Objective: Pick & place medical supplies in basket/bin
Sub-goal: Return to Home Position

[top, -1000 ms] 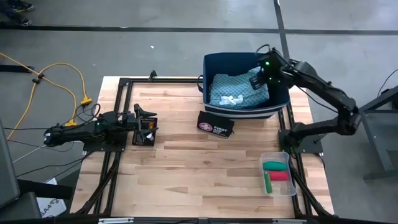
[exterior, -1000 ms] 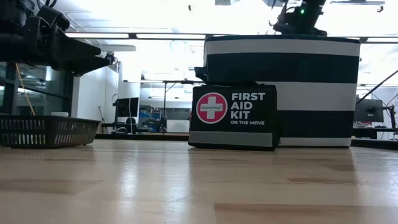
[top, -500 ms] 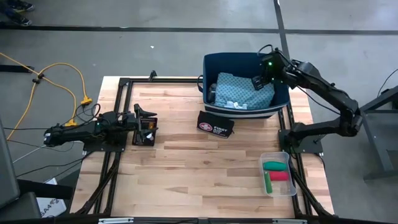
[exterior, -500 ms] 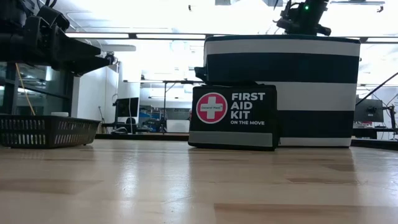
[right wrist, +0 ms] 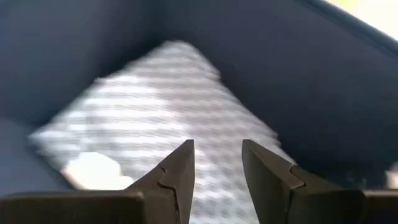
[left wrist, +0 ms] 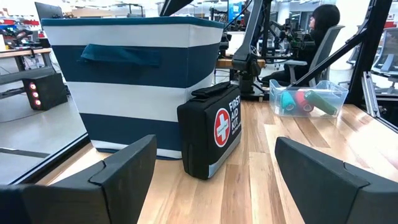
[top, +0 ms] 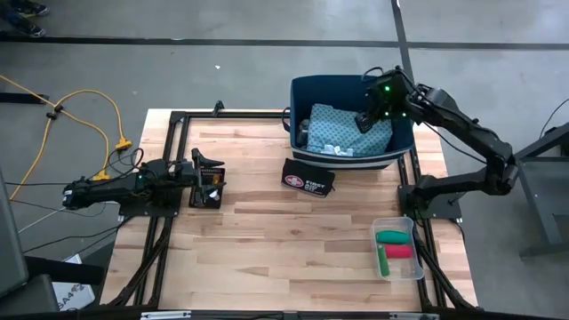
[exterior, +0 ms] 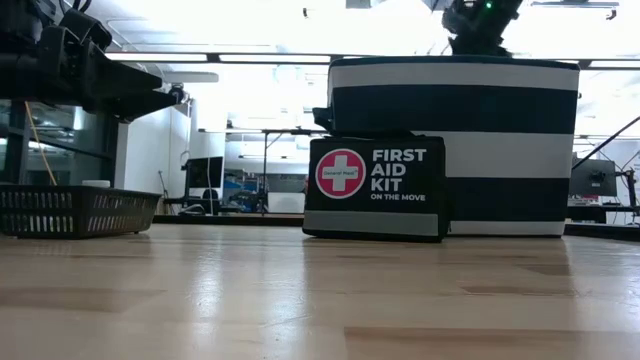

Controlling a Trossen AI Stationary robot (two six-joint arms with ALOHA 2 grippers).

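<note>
yel. cable [top: 27,91] on floor; person [left wrist: 317,28] bkgd

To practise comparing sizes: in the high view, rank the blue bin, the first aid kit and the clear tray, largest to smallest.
1. blue bin, clearly largest.
2. clear tray.
3. first aid kit.
The tray covers clearly more of the picture than the kit.

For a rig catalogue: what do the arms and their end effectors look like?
Both arms are dark, slim, jointed. The right arm, over the navy bin, shows a green light near its wrist; the right end effector has two dark angular fingers with notched inner edges. The left end effector, by the black basket, has broad flat dark fingers.
</note>
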